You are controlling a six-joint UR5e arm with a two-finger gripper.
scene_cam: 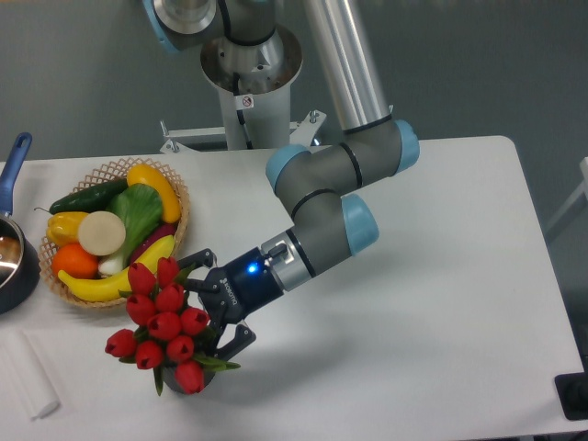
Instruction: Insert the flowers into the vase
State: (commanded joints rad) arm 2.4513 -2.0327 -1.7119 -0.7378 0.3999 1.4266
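Tulips crowd the lower left of the table — the flowers [163, 323], a red bunch with green leaves, sit directly over the vase [204, 376], which shows only as a dark sliver under the lowest heads. The gripper [219, 315] reaches in from the right at stem height, its black fingers [241, 342] spread on either side of the bunch's base; whether they press on the stems or stand off, I cannot tell. Holding low keeps the heads clear of the fingers. Just behind is the wicker basket [180, 207] of fruit.
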